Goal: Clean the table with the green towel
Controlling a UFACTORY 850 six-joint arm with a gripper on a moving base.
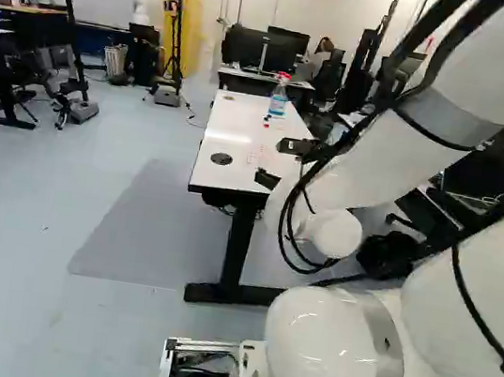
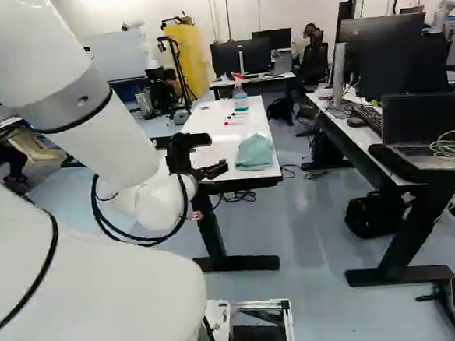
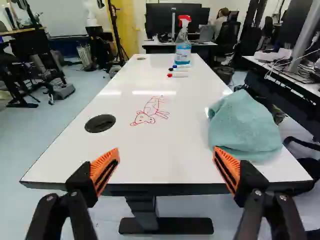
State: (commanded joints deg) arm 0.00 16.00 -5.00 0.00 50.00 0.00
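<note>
My gripper [image 2: 212, 171] is at the near end of the white table [image 2: 211, 157] in the right base view. Seen from the wrist, the gripper [image 3: 166, 159] stands open, its orange pads far apart and nothing between them. The green towel [image 3: 243, 125] lies crumpled on the table's near right corner, ahead of and beside the right finger, not held. A red line drawing [image 3: 150, 112] of an animal marks the tabletop ahead of the gripper. Farther along are several markers [image 3: 178, 75] and an upright spray bottle [image 3: 183, 47] with a red and white head.
A round black grommet [image 3: 100, 123] is set in the tabletop, left of the drawing. To the right stands another desk [image 2: 346, 137] with monitors and a laptop [image 2: 425, 125]; a black bag [image 2: 374, 216] lies beneath. Another robot [image 3: 92, 22] stands at the far left.
</note>
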